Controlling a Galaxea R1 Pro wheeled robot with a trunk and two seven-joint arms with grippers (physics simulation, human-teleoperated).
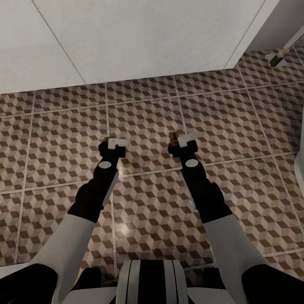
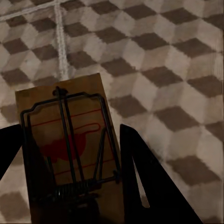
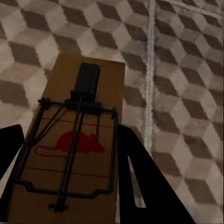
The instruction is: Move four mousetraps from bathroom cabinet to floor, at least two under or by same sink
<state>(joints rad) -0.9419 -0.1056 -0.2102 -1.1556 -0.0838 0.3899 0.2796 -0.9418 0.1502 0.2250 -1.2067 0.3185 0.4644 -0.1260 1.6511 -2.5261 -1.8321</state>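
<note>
Each gripper holds one mousetrap low over the bathroom floor point(image 1: 143, 105), with its brown, beige and white cube tiles. My left gripper point(image 1: 112, 145) is shut on a tan mousetrap point(image 2: 65, 140) with dark wire and a red mouse print; the dark fingers point(image 2: 144, 182) press its long sides. My right gripper point(image 1: 182, 141) is shut on a second mousetrap point(image 3: 79, 140), whose tan end point(image 1: 173, 136) pokes out ahead of the fingers point(image 3: 140, 182). The cabinet and the sink basin are out of view.
A flat white panelled surface point(image 1: 126, 38) runs across the far side above the tiles. A grey and white slanted object point(image 1: 279, 55) sits at the far right. A white curved edge point(image 1: 300, 169) juts in at the right border. Open tile lies ahead of both arms.
</note>
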